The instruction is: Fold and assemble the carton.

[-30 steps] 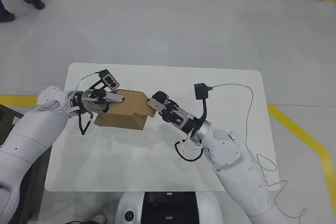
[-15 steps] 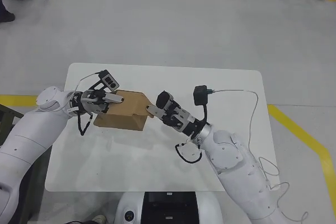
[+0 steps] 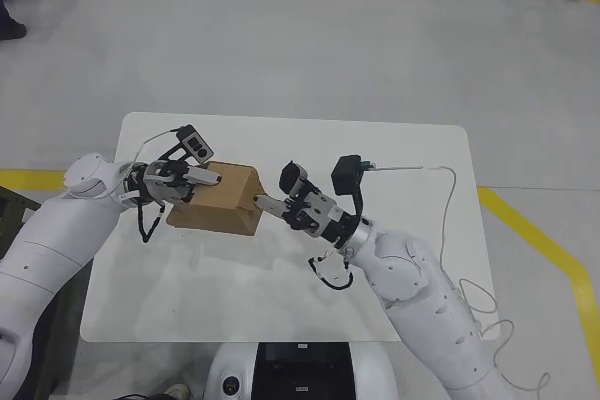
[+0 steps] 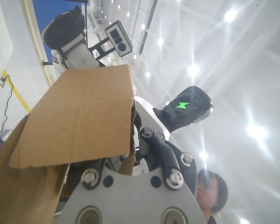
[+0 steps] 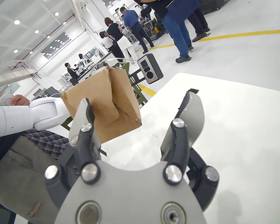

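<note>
Carton, centre-left of frame: likely light, stiff, easily creased. Left hand clamped on its left edge. Right hand spread apart at the end flap.

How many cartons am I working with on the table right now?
1. The carton is over the left part of the table, between the arms. The left gripper grips one end and the open right gripper is at the other.
</note>
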{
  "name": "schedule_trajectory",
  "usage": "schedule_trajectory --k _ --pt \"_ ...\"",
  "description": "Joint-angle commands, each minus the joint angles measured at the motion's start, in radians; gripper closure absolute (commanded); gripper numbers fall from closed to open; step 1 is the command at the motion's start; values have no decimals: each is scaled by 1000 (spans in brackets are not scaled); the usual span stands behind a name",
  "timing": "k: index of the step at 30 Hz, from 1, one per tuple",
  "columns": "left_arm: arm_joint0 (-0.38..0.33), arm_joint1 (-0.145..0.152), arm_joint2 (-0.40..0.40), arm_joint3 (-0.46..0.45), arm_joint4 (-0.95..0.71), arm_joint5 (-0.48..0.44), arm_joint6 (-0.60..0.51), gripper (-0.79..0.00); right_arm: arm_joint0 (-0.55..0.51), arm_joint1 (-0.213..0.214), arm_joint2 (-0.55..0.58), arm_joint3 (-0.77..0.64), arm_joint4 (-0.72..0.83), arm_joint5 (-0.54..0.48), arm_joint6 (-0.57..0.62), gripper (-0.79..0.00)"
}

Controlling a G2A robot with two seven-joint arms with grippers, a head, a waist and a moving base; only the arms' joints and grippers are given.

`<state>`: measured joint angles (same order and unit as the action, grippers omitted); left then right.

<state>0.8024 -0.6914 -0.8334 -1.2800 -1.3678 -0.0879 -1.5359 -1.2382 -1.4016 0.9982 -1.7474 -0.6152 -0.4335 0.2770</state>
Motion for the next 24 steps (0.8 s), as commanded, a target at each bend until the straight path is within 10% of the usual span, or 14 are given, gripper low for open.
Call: schedule_trajectory --k 1,24 --pt "-1 0 1 -1 1 2 0 0 5 0 -5 3 -12 3 -4 -631" --pt "-5 4 17 -13 -4 5 0 0 50 -6 -48 32 -99 31 -35 -705"
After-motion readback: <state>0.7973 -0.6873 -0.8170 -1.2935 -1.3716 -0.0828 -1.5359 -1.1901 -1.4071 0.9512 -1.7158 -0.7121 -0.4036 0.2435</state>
